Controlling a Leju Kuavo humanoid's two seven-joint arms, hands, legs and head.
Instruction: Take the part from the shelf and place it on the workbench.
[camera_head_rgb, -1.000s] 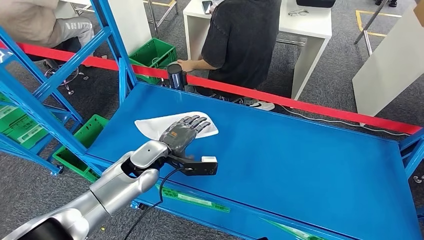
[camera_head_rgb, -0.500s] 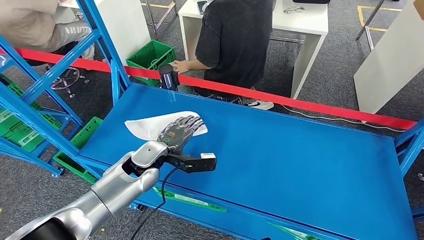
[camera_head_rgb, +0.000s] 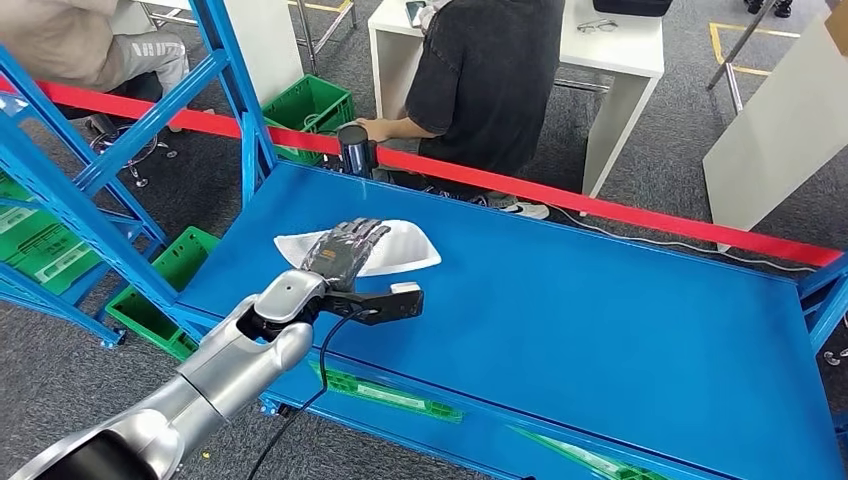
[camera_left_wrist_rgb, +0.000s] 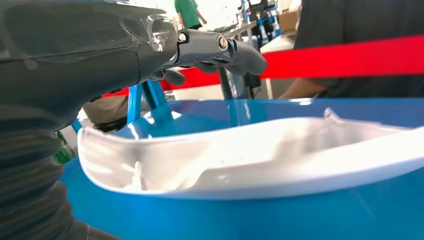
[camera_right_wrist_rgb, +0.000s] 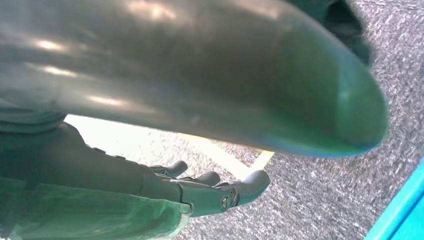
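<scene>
Fingers of your left hand (camera_head_rgb: 345, 250) now lie spread above the white part (camera_head_rgb: 400, 247) on the workbench (camera_head_rgb: 600, 320), holding nothing: the grasp is still to come.

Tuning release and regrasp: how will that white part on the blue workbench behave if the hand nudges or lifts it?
The white part looks like a thin moulded shell that keeps its curve, so probably stiff and light. It seems to rest on its rounded underside on the glossy workbench, so a nudge may rock or slide it. The left hand lies over it; thin edges could slip from the fingers.
</scene>
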